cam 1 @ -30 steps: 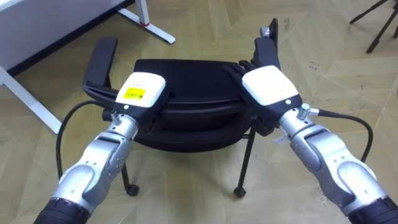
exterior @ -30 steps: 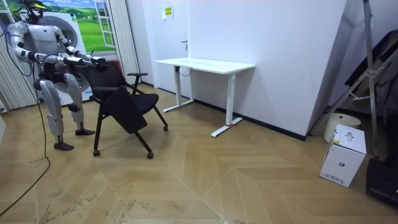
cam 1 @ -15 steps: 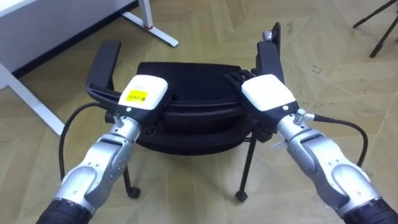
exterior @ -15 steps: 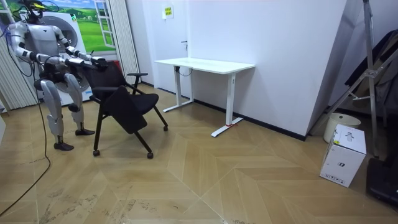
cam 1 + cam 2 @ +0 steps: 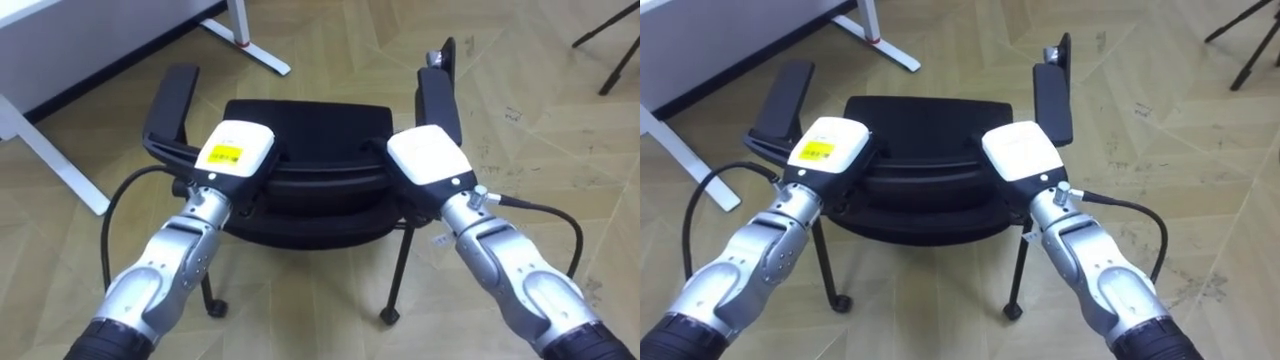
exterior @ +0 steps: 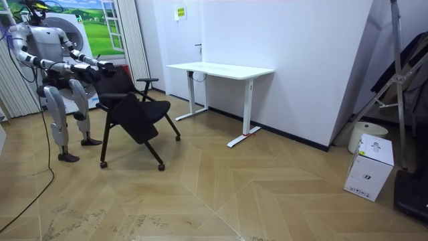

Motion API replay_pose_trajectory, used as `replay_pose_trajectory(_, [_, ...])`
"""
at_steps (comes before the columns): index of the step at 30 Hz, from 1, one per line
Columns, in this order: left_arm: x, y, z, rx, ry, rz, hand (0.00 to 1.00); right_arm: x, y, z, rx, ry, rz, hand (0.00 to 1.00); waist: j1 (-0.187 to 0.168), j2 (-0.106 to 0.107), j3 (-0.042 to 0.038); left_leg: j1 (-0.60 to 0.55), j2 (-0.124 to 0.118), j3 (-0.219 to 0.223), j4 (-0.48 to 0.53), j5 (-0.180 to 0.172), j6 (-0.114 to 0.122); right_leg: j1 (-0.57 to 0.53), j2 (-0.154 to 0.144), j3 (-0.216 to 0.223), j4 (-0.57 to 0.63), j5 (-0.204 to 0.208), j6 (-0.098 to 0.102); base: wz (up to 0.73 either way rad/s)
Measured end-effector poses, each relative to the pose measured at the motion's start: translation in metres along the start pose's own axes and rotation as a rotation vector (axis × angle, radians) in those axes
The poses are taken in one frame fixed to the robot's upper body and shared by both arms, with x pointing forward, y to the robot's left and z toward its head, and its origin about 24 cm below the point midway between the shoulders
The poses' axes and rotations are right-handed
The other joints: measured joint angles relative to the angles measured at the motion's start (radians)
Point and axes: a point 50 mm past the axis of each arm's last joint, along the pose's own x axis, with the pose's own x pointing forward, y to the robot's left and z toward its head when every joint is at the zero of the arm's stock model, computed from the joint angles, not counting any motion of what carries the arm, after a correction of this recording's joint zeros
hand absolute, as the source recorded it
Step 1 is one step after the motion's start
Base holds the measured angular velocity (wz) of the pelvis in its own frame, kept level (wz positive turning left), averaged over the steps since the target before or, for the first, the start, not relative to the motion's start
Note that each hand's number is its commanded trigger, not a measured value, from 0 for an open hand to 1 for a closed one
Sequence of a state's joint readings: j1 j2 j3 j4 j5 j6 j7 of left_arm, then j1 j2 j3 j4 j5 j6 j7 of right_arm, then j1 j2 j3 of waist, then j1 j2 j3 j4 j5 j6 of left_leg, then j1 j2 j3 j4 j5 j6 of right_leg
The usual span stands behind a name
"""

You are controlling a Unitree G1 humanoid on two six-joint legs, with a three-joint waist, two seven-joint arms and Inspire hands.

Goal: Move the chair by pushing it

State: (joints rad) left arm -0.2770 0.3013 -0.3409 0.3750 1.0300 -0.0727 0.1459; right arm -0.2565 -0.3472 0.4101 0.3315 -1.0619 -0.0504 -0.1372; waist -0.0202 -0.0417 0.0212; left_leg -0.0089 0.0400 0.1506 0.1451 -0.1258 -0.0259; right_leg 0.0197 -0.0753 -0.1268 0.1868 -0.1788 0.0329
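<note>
The black office chair (image 5: 305, 130), with a padded seat and a curved backrest, stands right in front of the robot with its back turned to it. The fingers of both hands reach past the top edge of the backrest, dark against dark upholstery and hidden under the hands' smooth white shells, so we cannot tell whether they curl round the edge or lie flat. We see the left hand (image 5: 236, 150) on the left end of that edge and the right hand (image 5: 430, 157) on the right end, about level with each other. Beyond each hand a flat, matt black armrest runs away from the robot: the left armrest (image 5: 168, 100) and the right armrest (image 5: 438, 88). The seat faces away from the robot, and the backrest's long edge runs across between the hands. Thin black legs (image 5: 397, 265) end in small castors on the herringbone wooden floor (image 5: 330, 330). The white desk (image 6: 221, 69) stands ahead and to the left, apart from the chair, with open floor between them. We find a white box (image 6: 370, 166) well apart at the room view's right.
</note>
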Motion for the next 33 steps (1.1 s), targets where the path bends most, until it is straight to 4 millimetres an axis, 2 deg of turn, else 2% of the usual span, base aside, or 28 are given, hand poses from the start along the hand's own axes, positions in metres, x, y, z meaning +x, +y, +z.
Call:
replay_pose_trajectory(2, [0.000, 0.000, 0.001, 0.000, -0.003, -0.001, 1.00, 0.000, 0.001, 0.000, 0.004, 0.010, -0.011, 1.00, 0.001, 0.001, -0.0006, 0.000, 0.000, 0.000, 0.000, 0.000, 0.000, 0.000, 0.000, 0.000, 0.000, 0.000, 0.000, 0.00])
replay_pose_trajectory(5, [0.001, -0.004, 0.008, -0.008, -0.026, -0.008, 1.00, 0.006, 0.000, -0.002, 0.003, 0.040, -0.016, 1.00, 0.015, 0.008, -0.0066, 0.000, -0.001, -0.002, 0.000, 0.000, 0.000, 0.001, -0.001, -0.004, 0.000, 0.000, 0.000, 0.02])
replay_pose_trajectory(8, [0.000, -0.005, 0.010, -0.008, -0.032, -0.013, 1.00, 0.003, 0.004, -0.003, -0.001, 0.038, -0.015, 1.00, 0.019, 0.008, -0.0087, 0.001, -0.001, -0.017, 0.000, 0.000, 0.000, 0.007, -0.001, -0.013, 0.000, 0.000, 0.000, 0.08])
replay_pose_trajectory(33, [-0.001, -0.007, 0.010, -0.005, -0.040, -0.023, 1.00, -0.002, 0.007, -0.004, -0.039, 0.014, -0.017, 1.00, 0.024, 0.010, -0.0061, 0.004, -0.002, -0.020, 0.003, 0.000, 0.000, 0.016, -0.001, -0.015, -0.002, 0.000, 0.000, 0.01])
